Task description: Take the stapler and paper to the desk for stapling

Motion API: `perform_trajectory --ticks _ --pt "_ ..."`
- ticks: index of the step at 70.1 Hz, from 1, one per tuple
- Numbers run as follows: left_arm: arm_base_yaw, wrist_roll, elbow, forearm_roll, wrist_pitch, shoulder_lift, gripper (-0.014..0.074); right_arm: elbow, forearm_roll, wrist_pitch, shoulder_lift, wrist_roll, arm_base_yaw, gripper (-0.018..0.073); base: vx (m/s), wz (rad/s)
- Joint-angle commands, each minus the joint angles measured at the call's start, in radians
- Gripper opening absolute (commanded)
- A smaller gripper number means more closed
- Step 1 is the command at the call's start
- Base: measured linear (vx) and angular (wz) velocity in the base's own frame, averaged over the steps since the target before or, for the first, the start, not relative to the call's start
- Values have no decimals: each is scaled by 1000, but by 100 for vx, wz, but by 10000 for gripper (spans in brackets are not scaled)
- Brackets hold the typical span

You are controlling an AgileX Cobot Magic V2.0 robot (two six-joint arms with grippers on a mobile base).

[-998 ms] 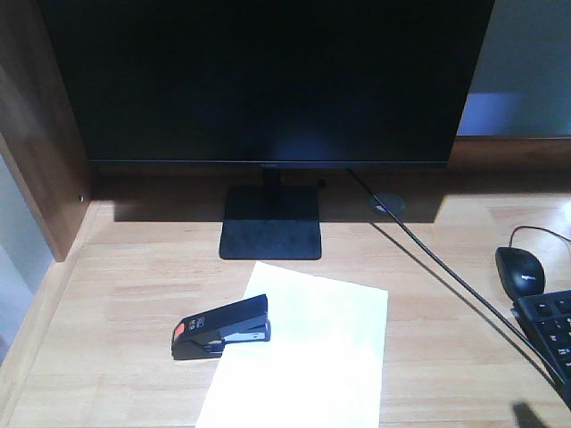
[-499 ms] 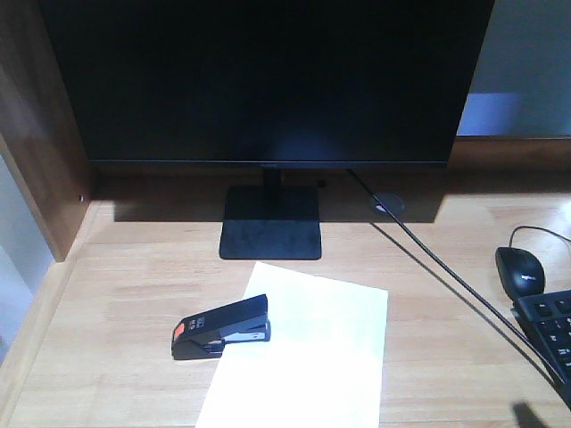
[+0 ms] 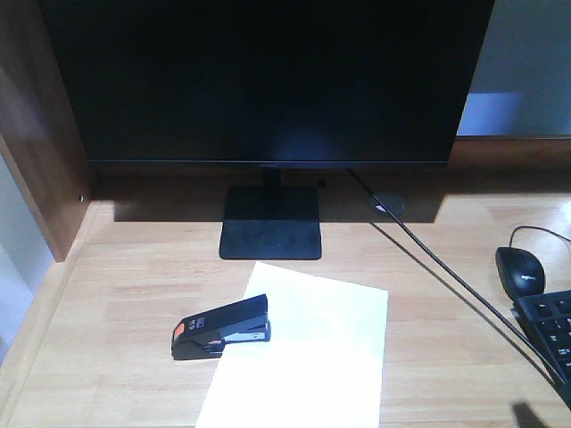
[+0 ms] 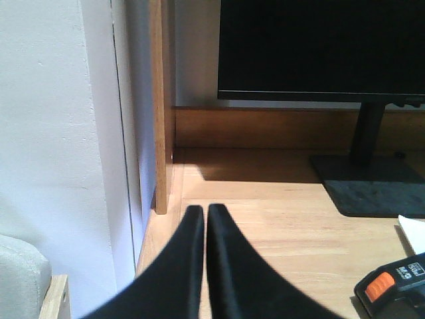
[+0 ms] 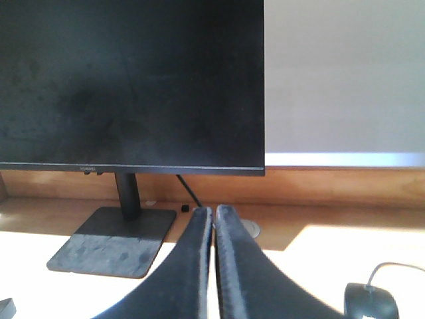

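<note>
I see the stapler (image 3: pixel 221 327) overlapping the paper (image 3: pixel 303 357) (its 9 o'clock edge) on the surface (image 3: pixel 116 294); left claw (image 4: pixel 204 216) and right claw (image 5: pixel 214 216) pinched narrow, empty.

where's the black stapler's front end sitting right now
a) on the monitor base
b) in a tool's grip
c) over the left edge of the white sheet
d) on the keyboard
c: the small black plastic stapler lies on the light wood desk with its front end overlapping the plain white paper sheet's left edge.
</note>
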State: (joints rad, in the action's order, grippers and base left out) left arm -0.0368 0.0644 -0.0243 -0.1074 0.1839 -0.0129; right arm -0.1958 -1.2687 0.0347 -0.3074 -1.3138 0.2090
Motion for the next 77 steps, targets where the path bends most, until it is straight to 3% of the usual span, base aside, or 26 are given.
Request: perform_trajectory --ticks 1,10,17,24,29,49,59,73,77 --pt "-4 -12 -10 -8 -78 -15 -6 -28 249 -2 -7 267 0 -7 0 0" --pt "-4 -12 -10 -8 -78 -15 -6 -28 708 -2 -7 715 0 -7 0 0" --pt "-4 -12 -10 -8 -78 -15 -6 -28 1002 -3 -7 1025 0 -7 0 0" --pt "-4 -12 -10 -8 -78 -15 -6 -28 1209 -22 -7 1249 -1 -7 0 0" --pt "-4 -12 -10 -8 -78 -15 -6 -28 1284 -43 -7 1341 -2 -7 0 0" --pt "-4 -12 -10 -8 -78 -15 -6 -25 1305 1 12 1373 -157 -7 0 0" --pt "-4 -12 -10 -8 -78 -15 -6 70 1309 -26 79 1378 -237 -7 0 0" --pt "-4 -12 -10 -8 -78 -15 -6 219 1308 -76 220 1368 -259 -7 0 0" --pt "-4 -12 -10 -8 -78 -15 -6 228 1305 -35 267 1368 -259 -7 0 0"
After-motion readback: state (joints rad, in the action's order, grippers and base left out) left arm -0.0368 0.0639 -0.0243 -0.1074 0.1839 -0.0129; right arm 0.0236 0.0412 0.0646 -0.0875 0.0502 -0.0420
